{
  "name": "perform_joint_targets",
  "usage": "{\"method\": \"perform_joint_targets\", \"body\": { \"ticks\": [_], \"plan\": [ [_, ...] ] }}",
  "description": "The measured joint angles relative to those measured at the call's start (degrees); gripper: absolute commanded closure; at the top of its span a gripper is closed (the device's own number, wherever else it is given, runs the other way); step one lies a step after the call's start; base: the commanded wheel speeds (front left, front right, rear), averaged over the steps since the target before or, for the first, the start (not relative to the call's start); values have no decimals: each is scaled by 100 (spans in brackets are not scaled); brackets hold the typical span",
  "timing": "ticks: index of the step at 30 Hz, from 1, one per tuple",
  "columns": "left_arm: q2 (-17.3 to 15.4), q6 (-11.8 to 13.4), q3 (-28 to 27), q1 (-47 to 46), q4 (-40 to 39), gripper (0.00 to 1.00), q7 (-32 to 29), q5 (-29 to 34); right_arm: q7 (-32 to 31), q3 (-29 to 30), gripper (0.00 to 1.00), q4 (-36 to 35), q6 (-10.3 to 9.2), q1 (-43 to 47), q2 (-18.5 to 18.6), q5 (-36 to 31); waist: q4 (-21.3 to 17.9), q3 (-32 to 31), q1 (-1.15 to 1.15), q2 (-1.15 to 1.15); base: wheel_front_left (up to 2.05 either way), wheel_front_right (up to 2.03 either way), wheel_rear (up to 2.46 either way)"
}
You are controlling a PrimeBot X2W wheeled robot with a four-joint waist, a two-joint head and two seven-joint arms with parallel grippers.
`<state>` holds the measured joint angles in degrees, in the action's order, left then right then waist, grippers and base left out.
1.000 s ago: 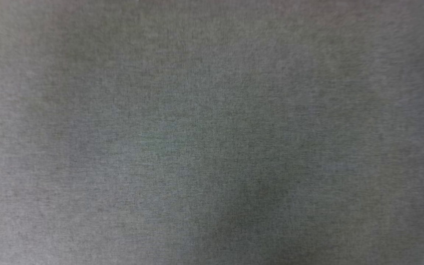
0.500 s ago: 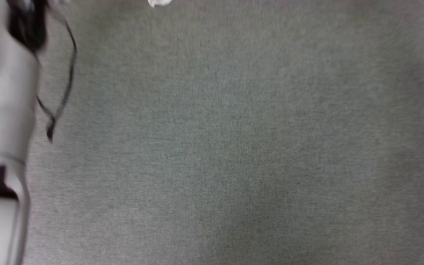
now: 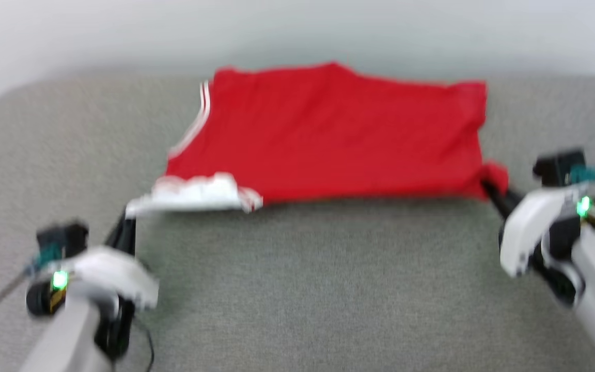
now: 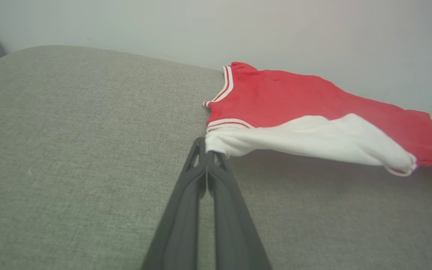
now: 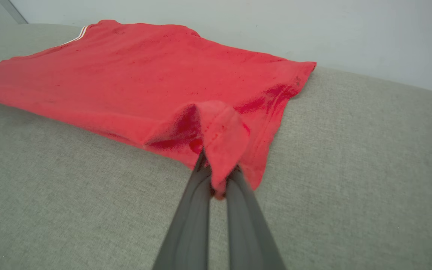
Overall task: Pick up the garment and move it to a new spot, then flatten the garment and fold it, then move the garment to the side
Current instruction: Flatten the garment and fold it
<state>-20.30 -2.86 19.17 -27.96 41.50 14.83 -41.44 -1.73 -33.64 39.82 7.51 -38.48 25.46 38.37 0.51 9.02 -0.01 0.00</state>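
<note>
I have the shirt (image 3: 339, 134) clamped at two corners: my left gripper (image 4: 205, 152) pinches the white sleeve (image 4: 313, 138) at the near left, and my right gripper (image 5: 216, 176) a bunched red corner at the near right. The shirt hangs stretched over the grey cushion (image 3: 297, 289) beyond both grippers, with its long axis running left to right between them. I reckon both arms must move it together.

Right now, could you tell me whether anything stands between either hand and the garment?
Nothing visible does: the left hand is shut on the garment's white sleeve, the right hand on a red corner.
</note>
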Motion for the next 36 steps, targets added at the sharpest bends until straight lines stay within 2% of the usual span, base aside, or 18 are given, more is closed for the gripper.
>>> {"method": "perform_joint_targets", "body": {
  "ticks": [4,6,13,16,19,23,26,30,36],
  "plan": [
    [-211,516,-132,1333,-1284,100,-309,-214,-167,253,100,-550,2,996,160,29,37,-495,-1,0,0,0,0],
    [-358,856,-218,1971,-2084,100,-492,-275,-261,460,100,-873,3,1507,242,38,57,-702,-1,0,0,0,0],
    [-848,2033,-446,3703,-4807,100,-1223,-318,-927,1631,100,-2256,4,3155,292,-282,145,-1059,-2,0,0,0,0],
    [-1016,2371,-492,4079,-5635,100,-1445,-263,-1371,2212,100,-2927,3,3716,158,-549,135,-1057,-1,0,0,0,0],
    [-1173,2565,-493,4204,-6163,100,-1652,-182,-1836,2647,100,-3597,2,4069,-99,-811,109,-1022,-1,0,0,0,0],
    [-1232,2551,-401,4091,-6273,100,-1855,-162,-2474,2939,100,-4075,1,4144,-394,-1106,69,-917,0,0,0,0,0],
    [-1187,2381,-276,3656,-6081,100,-1948,-181,-2770,2962,100,-4195,0,4018,-536,-1312,50,-750,1,0,0,0,0],
    [-1002,2105,-137,3041,-5506,100,-1933,-227,-2918,2950,100,-4113,0,3611,-642,-1432,37,-444,2,0,0,0,0],
    [-749,1681,16,2075,-4500,100,-1881,-286,-2926,2807,100,-3626,0,2967,-608,-1514,33,112,3,0,0,0,0]
  ]
}}
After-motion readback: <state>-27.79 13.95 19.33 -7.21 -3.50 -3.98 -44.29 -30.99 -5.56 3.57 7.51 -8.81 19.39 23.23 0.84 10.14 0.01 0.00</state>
